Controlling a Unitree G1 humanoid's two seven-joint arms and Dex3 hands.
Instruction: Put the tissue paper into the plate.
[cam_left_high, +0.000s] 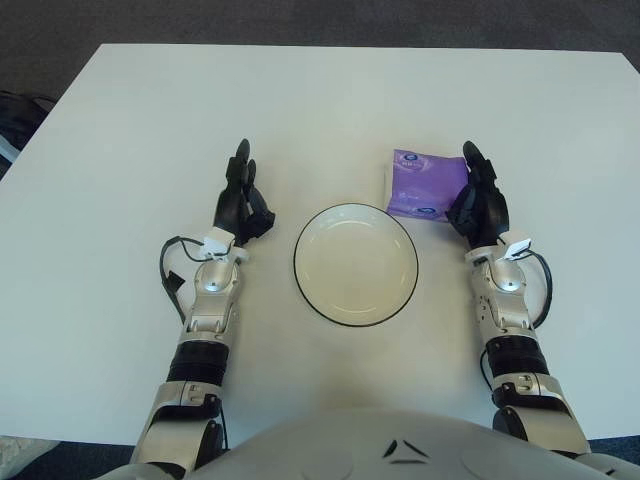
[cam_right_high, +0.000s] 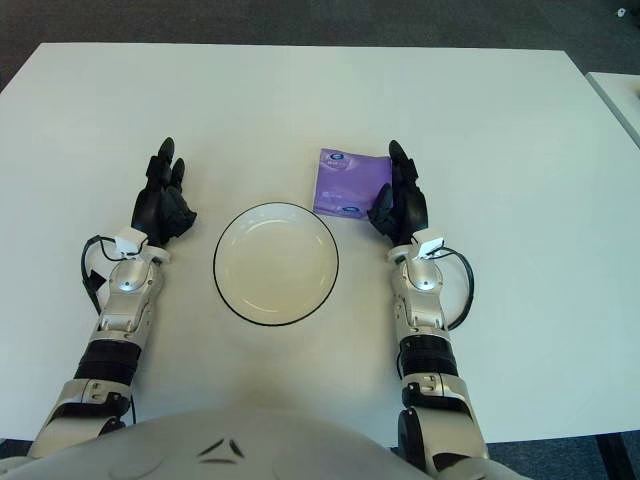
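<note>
While the purple tissue packet (cam_left_high: 427, 184) is lying flat on the white table (cam_left_high: 330, 90), the right hand (cam_left_high: 477, 203) is sitting at the packet's right edge, its black fingers (cam_left_high: 471, 158) reaching forward alongside it. The hand seems to be touching the packet's side, though whether it is gripping it or only pressing against it cannot be told from these views; the fingers are looking extended rather than wrapped around anything. The packet is lying just beyond the upper right rim of the white plate with a black rim (cam_left_high: 356, 264), close to it but outside it, and nothing is lying in the plate. The left hand (cam_left_high: 242, 202) is showing to the left of the plate, well apart from the packet, its fingers stretched forward, relaxed and holding nothing.
</note>
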